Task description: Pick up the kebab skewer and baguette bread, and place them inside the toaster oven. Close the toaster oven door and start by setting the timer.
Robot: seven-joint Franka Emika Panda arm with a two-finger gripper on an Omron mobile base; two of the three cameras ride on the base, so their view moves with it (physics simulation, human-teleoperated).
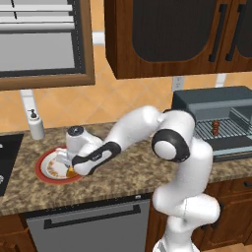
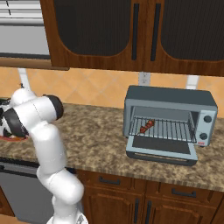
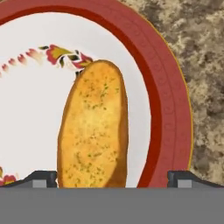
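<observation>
The baguette bread (image 3: 94, 135), golden with green flecks, lies on a red-rimmed white plate (image 3: 168, 113). My gripper (image 3: 113, 179) hangs just above it, open, with one fingertip (image 3: 41, 178) by the bread's left side and the other well off to its right. From the left base view the gripper (image 1: 66, 166) is low over the plate (image 1: 47, 173), and a sliver of the bread (image 1: 72, 172) peeks out beneath it. The toaster oven (image 2: 170, 114) stands at the counter's right with its door (image 2: 159, 151) dropped open. The kebab skewer (image 2: 146, 127) rests on the wire rack inside.
A white soap dispenser (image 1: 35, 124) stands behind the plate by the wall. A black cooktop (image 1: 7, 157) borders the plate's left. Dark wood cabinets (image 1: 172, 34) hang above the counter, and a grey dishwasher front (image 1: 88, 224) sits under its edge.
</observation>
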